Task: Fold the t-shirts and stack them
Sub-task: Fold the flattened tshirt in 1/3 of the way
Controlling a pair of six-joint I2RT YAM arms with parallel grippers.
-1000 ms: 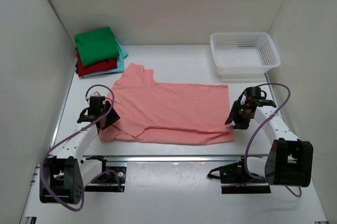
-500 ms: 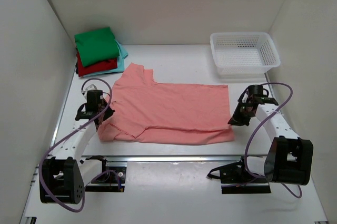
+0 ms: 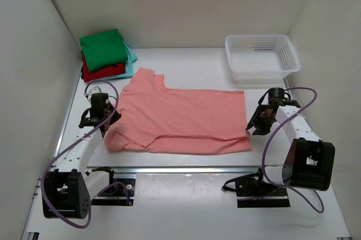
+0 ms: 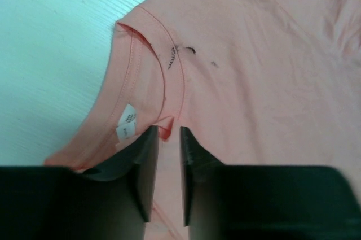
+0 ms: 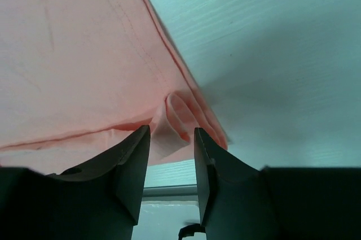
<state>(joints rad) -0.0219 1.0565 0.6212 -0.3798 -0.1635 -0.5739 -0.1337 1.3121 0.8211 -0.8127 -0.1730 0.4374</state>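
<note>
The salmon-pink t-shirt lies flat in the middle of the table, folded lengthwise, collar to the left. My left gripper sits at its collar end. In the left wrist view its jaws stand a narrow gap apart, empty above the collar beside the white labels. My right gripper is at the near right hem corner. In the right wrist view its jaws are open above a bunched loop of the hem. Green, red and teal folded shirts are stacked at the back left.
A white mesh basket stands at the back right, just beyond the right arm. White walls enclose the table on the left, back and right. A metal rail runs along the near edge, in front of the shirt.
My left gripper has moved up and slightly back at the shirt's collar edge. My right gripper has shifted slightly toward the near right corner of the hem. The shirt has barely moved.
</note>
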